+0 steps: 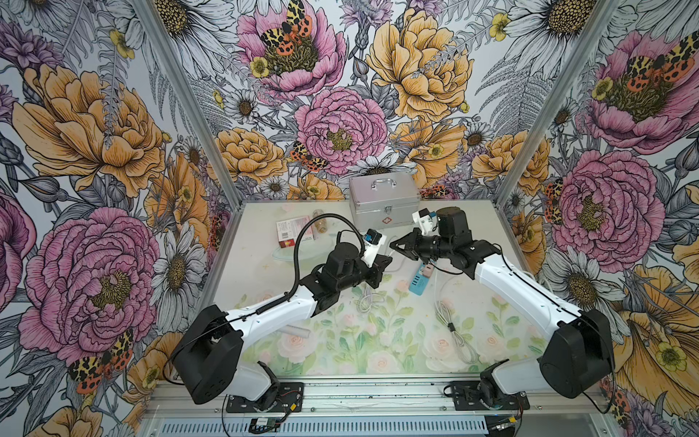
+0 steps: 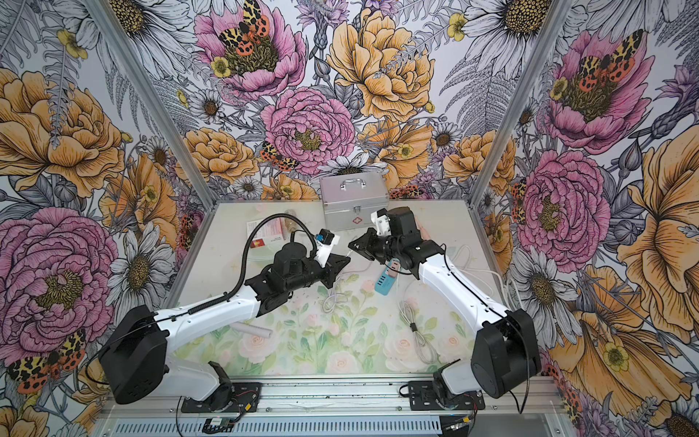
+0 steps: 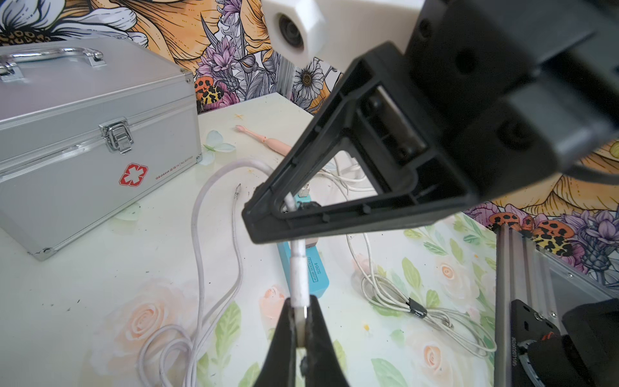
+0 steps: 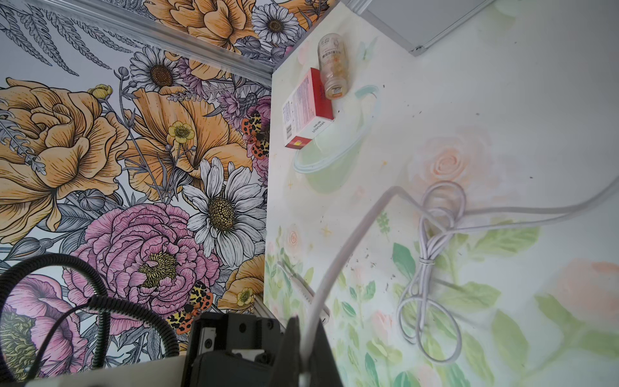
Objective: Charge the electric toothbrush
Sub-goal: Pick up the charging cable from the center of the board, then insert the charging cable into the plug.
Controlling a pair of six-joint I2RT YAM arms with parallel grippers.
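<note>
1. White charging cable [image 1: 365, 299] lies coiled on the table in both top views. Above it the left gripper [image 1: 382, 262] and right gripper [image 1: 396, 246] nearly meet, beside the blue power strip [image 1: 419, 282].
2. Left wrist view: the left gripper's jaws are clamped on the cable's plug [image 3: 299, 284]. The pink toothbrush [image 3: 264, 139] lies untouched near the silver case [image 3: 83, 134].
3. Right wrist view: the right gripper [image 4: 303, 348] is pinched tight on the cable. Both connections, to the toothbrush and to the power strip, look still to be made.
</note>
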